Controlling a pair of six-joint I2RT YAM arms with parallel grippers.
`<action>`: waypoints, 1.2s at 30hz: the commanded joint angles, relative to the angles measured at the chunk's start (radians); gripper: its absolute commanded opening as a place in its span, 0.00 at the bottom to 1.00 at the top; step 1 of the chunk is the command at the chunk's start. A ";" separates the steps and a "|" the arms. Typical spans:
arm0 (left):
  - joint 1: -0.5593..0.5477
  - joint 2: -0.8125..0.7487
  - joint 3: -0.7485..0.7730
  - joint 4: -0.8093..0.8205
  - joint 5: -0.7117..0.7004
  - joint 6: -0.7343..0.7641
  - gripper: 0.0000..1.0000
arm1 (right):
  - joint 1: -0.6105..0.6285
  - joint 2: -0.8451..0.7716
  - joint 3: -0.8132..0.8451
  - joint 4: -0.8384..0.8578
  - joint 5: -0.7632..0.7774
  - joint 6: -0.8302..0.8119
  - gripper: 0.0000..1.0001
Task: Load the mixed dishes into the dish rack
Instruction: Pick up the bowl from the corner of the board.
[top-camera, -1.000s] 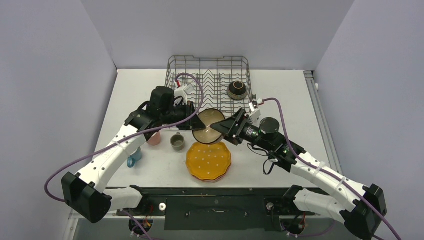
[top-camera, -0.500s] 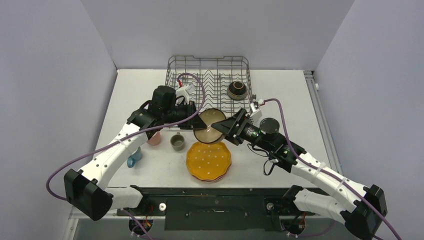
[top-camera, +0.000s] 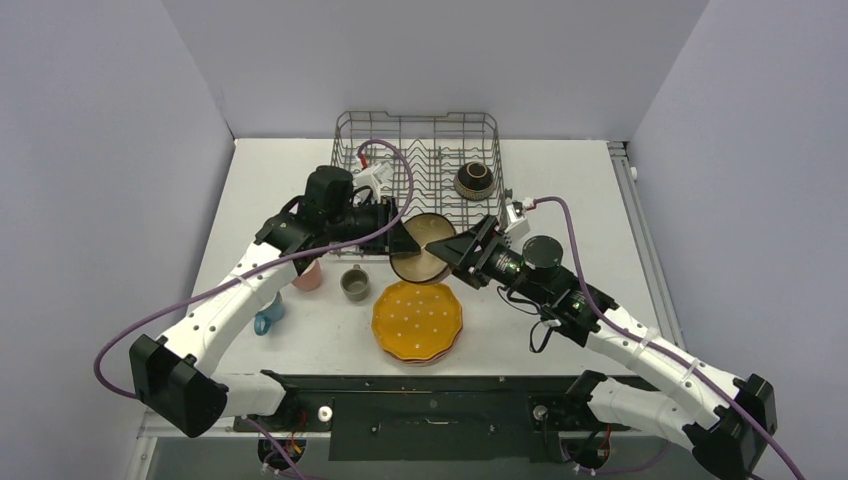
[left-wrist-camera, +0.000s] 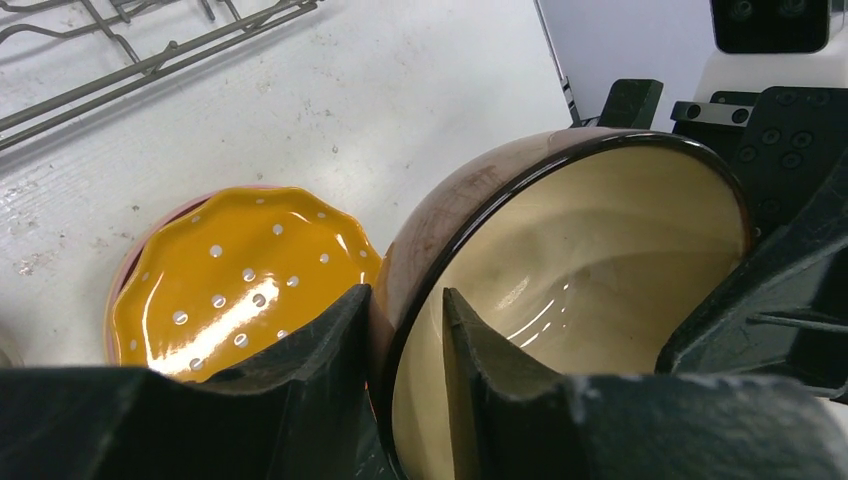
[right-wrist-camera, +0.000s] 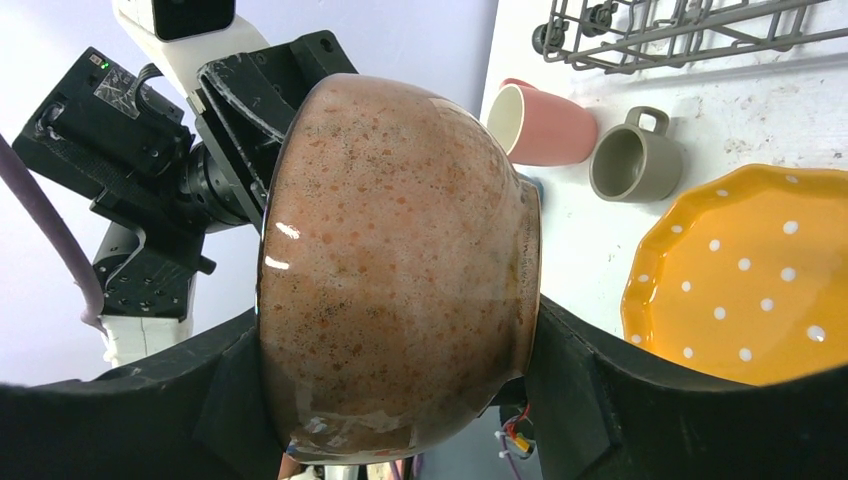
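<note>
Clamping terracotta bowl (right-wrist-camera: 400, 260) wide between right jaws; straddling its rim with left jaws, slightly parted, inner gap showing.

Lab cell: bare walls (top-camera: 420, 50), white table (top-camera: 260, 180).

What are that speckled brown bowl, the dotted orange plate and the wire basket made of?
The speckled brown bowl is likely glazed ceramic: glossy, with bright highlights, cream inside. The dotted orange plate is probably glazed ceramic too, given its shiny reflections. The wire basket looks like grey metal wire with a dull finish.
</note>
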 joint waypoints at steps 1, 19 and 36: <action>-0.005 0.000 0.080 0.058 0.032 -0.011 0.31 | 0.008 -0.040 0.089 0.028 0.045 -0.030 0.00; -0.004 0.021 0.156 -0.032 -0.037 0.017 0.52 | 0.008 -0.051 0.191 -0.208 0.162 -0.176 0.00; -0.002 0.019 0.186 -0.119 -0.111 0.069 0.53 | 0.009 0.022 0.320 -0.413 0.405 -0.372 0.00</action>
